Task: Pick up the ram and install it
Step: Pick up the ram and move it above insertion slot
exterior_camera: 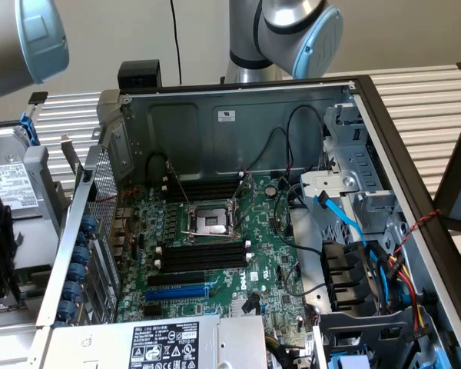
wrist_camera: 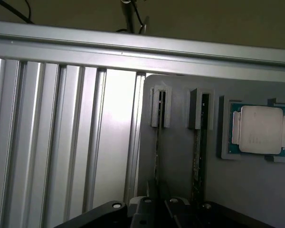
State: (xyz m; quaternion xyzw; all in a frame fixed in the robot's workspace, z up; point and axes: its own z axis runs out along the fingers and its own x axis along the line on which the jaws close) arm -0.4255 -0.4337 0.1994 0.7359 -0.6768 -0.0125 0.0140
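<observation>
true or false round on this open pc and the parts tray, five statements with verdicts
1. The computer case lies open. True.
2. The expansion slot is red. False: it is blue.
3. A processor sits in a recess of the grey tray. True.
4. The black memory slots hold a green stick. False: they look empty; the ram stands edge-on in a tray holder.
5. The tray rests on wood. False: it lies on a ribbed aluminium surface.
</observation>
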